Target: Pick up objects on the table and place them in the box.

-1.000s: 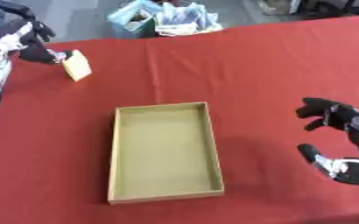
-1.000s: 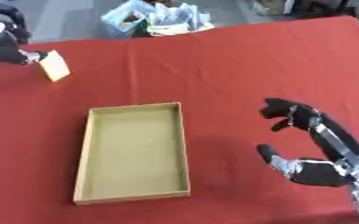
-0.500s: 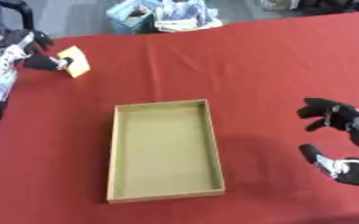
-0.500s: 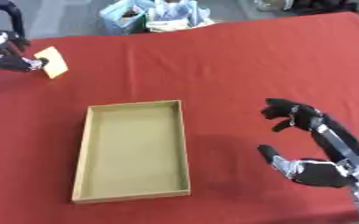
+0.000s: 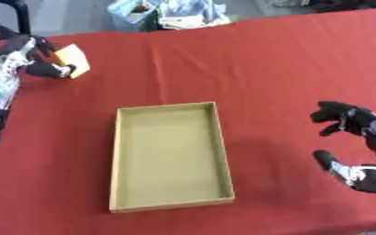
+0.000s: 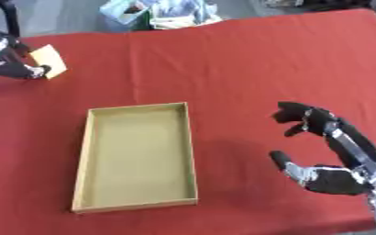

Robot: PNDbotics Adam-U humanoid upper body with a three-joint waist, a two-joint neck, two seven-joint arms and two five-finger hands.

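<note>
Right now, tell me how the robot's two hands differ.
The left hand is at the far left of the red table, fingers pinching a yellow card; the right hand is at the near right and holds nothing. The left hand's fingers are closed on the card; the right hand's are spread open, thumb apart. Both are black and stand clear of the cardboard box.

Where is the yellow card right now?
The yellow card is at the table's far left, pinched by the left hand, well beyond the box.

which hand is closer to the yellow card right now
Left. The left hand pinches the yellow card at the far left; the right hand hangs open far off, right of the box.
</note>
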